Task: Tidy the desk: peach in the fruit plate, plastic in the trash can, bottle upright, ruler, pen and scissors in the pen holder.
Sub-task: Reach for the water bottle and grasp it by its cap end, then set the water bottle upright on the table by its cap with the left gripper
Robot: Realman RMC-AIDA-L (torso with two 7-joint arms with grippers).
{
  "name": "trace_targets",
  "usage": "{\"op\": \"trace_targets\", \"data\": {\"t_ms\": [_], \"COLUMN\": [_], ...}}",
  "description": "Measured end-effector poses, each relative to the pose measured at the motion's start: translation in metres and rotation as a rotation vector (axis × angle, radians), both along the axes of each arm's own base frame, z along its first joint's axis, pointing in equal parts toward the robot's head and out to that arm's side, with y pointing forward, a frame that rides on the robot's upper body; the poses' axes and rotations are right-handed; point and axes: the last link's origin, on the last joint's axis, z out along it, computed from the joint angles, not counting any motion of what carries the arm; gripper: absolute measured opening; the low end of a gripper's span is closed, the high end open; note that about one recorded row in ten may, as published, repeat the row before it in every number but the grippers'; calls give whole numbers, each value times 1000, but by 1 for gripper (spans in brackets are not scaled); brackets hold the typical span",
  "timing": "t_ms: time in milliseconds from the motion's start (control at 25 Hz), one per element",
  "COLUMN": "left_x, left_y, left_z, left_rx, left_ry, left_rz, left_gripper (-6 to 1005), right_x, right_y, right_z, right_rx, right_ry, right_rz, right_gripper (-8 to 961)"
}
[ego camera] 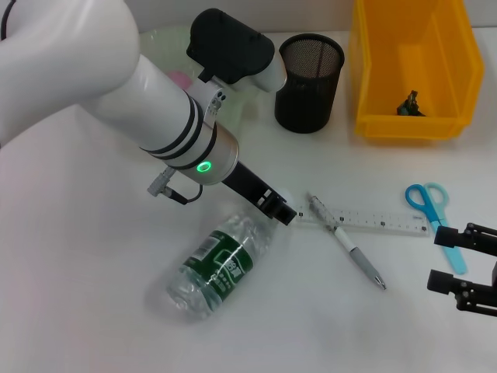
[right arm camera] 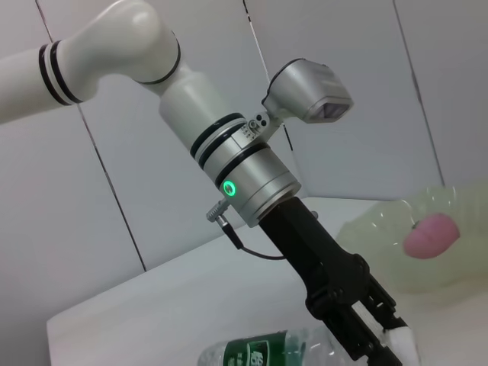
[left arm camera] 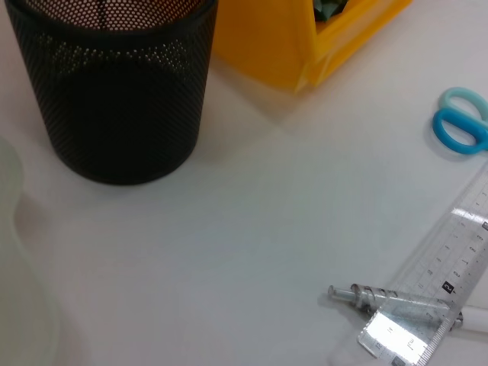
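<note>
The left gripper pinches the cap end of the lying bottle — smooth, round plastic. It could roll or slip free when tipped upright, nudging the ruler beside it.

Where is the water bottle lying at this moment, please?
In the head view, the water bottle lies on its side left of the pen, its cap end at the left gripper.

A clear, crinkled plastic bottle with a glossy green label lies on the smooth, matt white surface. At 12 o'clock stands a black wire-mesh pen holder; at 2 o'clock, a glossy yellow plastic bin. The ruler is transparent plastic; the left arm's casing gleams glossy white.
</note>
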Motion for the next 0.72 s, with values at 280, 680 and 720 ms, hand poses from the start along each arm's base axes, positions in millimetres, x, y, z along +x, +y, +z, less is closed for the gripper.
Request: {"op": "trace_targets", "data": {"t_ms": [280,680,720], "left_x": [-1,5,5], "left_y": [-3,-8,-8], "left_z": [-3,-1,-1], "left_rx": [-13,-21,-21], "left_ry": [16,1,1], "left_rz": [-21,-87,-87], "left_gripper": [538,438,438], "right_x": [0,1,1], "right_y": [1,1,1], "right_z": [-3,-3,-3], "right_rx": [-1,0,1], "right_ry": [4,4,7], "right_rz": [-12,-15,-16], "right_gripper": [737,738,738]}}
